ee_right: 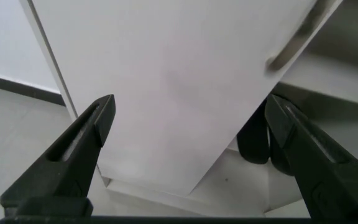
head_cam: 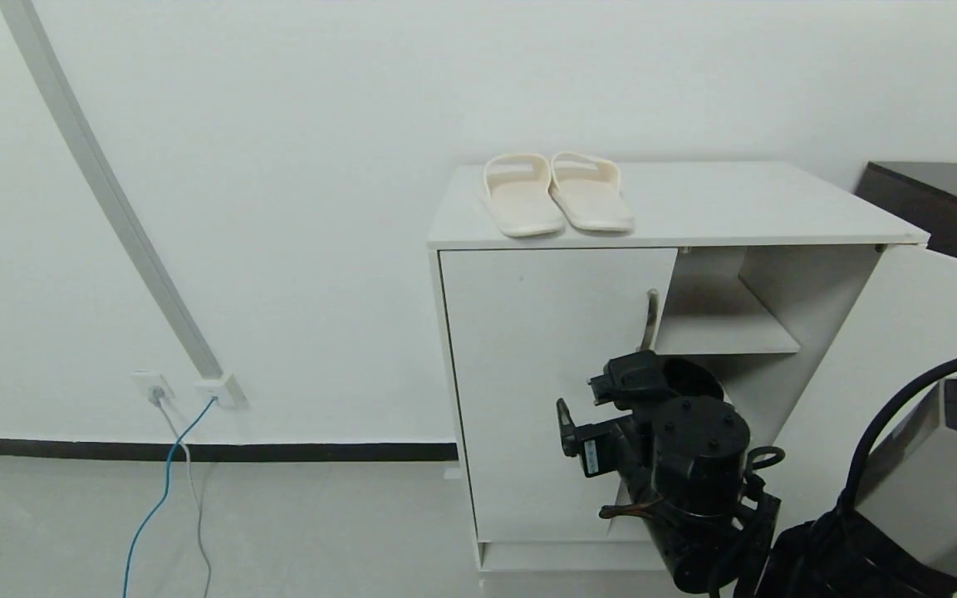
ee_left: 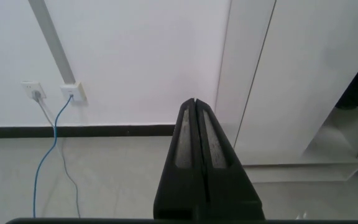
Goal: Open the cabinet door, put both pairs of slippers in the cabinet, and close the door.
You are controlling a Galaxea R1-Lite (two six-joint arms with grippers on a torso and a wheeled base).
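Observation:
A pair of cream slippers (head_cam: pixel 557 193) lies side by side on top of the white cabinet (head_cam: pixel 744 203). The cabinet's left door (head_cam: pixel 545 390) is closed, and its metal handle (head_cam: pixel 651 320) runs along the free edge. Its right door (head_cam: pixel 902 357) is swung wide open. Dark slippers (ee_right: pixel 253 140) sit low inside the cabinet, under the shelf (head_cam: pixel 719 328). My right gripper (ee_right: pixel 188 115) is open in front of the left door, just below the handle (ee_right: pixel 294 43). My left gripper (ee_left: pixel 194 143) is shut and holds nothing, low down and left of the cabinet.
A dark piece of furniture (head_cam: pixel 944 199) stands behind the cabinet on the right. Wall sockets (head_cam: pixel 154 386) with a blue and a white cable hanging to the floor are on the left, under a slanting conduit (head_cam: pixel 105 191). Bare floor stretches left of the cabinet.

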